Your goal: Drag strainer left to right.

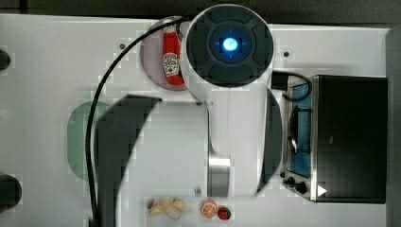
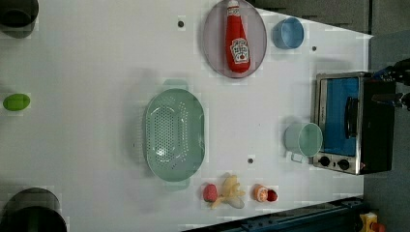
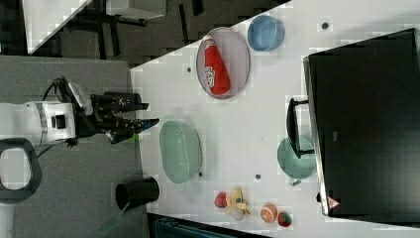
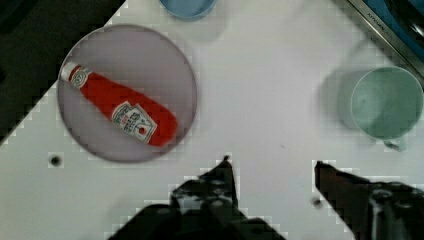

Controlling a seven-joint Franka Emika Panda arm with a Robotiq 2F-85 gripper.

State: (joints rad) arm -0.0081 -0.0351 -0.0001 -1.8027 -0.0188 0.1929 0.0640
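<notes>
Claw (image 4: 272,167) is spread wide with nothing between its fingers; in the right view it hangs clear of the counter (image 2: 96,63), off the strainer's (image 2: 174,134) near rim, no contact. Strainer sits flat on the counter, mid-table in the left view, between the green object (image 2: 16,102) at the left view's left and the mug (image 2: 303,139) by the toaster oven (image 2: 350,123) at the left view's right. My read: approach not yet started, drag all still to do. Risks: hooking just the thin rim could tip the strainer or let it slip out mid-drag; pressing too high on the wall could flip it. Drag path toward the left view's right runs between the plate (image 2: 212,43) with ketchup bottle (image 2: 237,38) and the toy food (image 2: 231,192); a skewed pull could sweep either, and overshoot would knock the mug.
</notes>
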